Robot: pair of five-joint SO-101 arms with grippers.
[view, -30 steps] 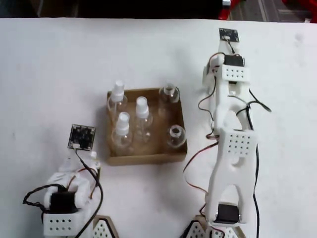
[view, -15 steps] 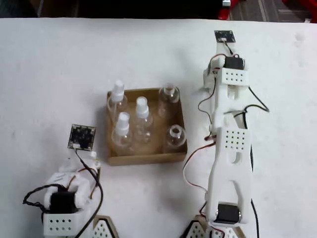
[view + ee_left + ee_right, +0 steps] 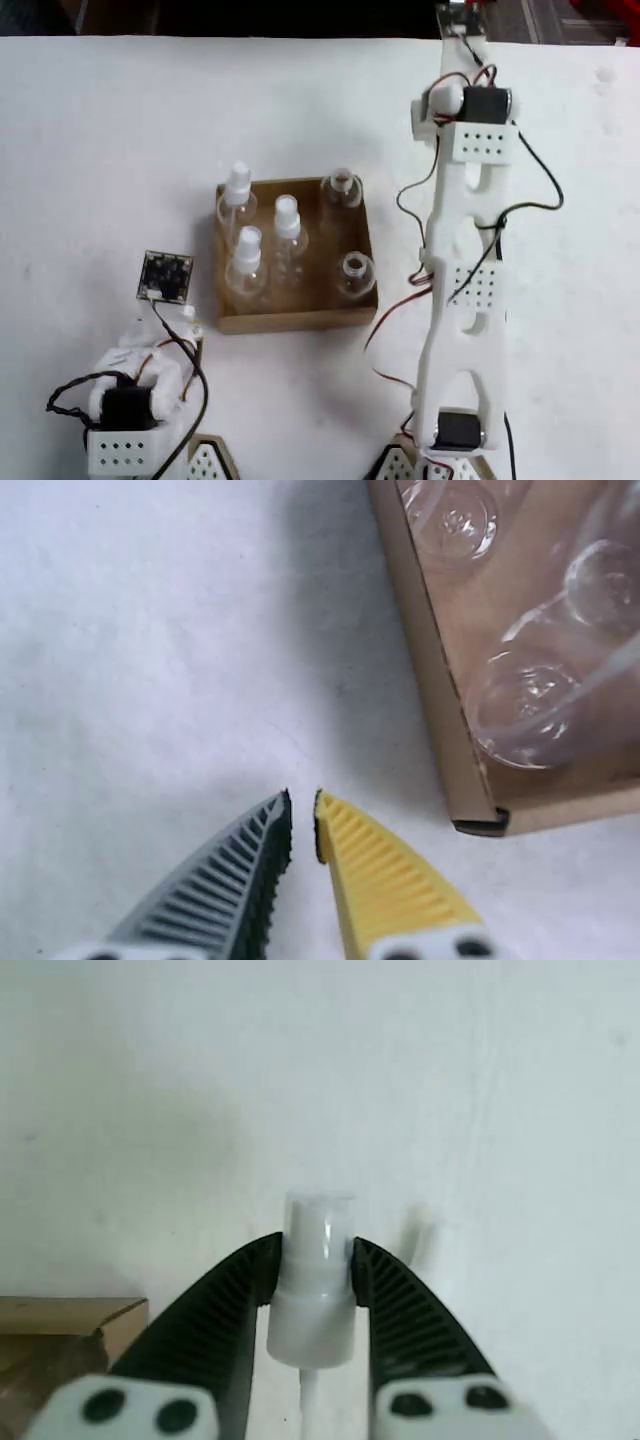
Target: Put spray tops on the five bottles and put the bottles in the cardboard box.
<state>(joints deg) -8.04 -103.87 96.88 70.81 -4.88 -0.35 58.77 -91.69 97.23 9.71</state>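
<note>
Here a white plastic spray top [image 3: 315, 1310] is pinched by the right claw [image 3: 315, 1250], beyond the nearest uncapped clear bottle [image 3: 341, 190].

No legible text or labels anywhere.

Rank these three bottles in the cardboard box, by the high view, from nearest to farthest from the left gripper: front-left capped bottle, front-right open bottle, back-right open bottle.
1. The front-left capped bottle, by the corner nearest the left gripper.
2. The front-right open bottle, along the front row.
3. The back-right open bottle, far corner.
</note>
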